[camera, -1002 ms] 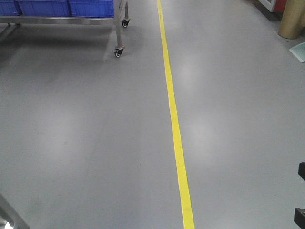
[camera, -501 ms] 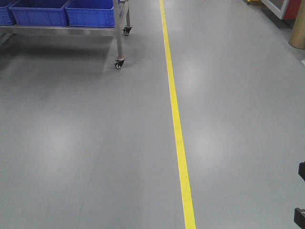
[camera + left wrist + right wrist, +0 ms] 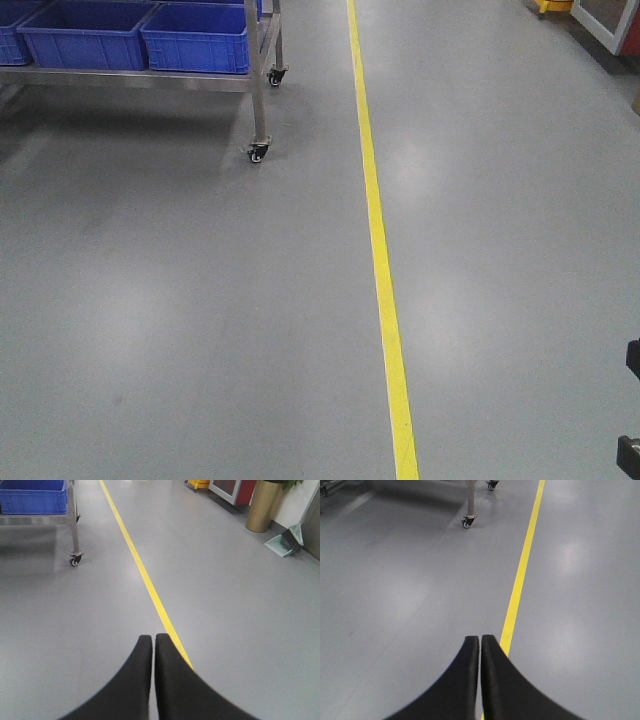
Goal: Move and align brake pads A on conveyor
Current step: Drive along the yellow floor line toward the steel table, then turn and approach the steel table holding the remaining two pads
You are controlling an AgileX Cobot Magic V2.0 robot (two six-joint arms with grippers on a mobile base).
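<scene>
Your left gripper [image 3: 153, 638] and right gripper [image 3: 480, 639] are pinched together, empty; far left, the rack [image 3: 261, 100] (blue bins [image 3: 195, 40] aboard) runs off-frame.

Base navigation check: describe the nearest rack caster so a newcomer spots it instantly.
Find the yellow floor line running up the grey floor; left of it stands a steel rack holding blue bins. Follow the rack's nearest leg down to the caster, a small black wheel. The other caster sits farther back, higher in the front view.
</scene>
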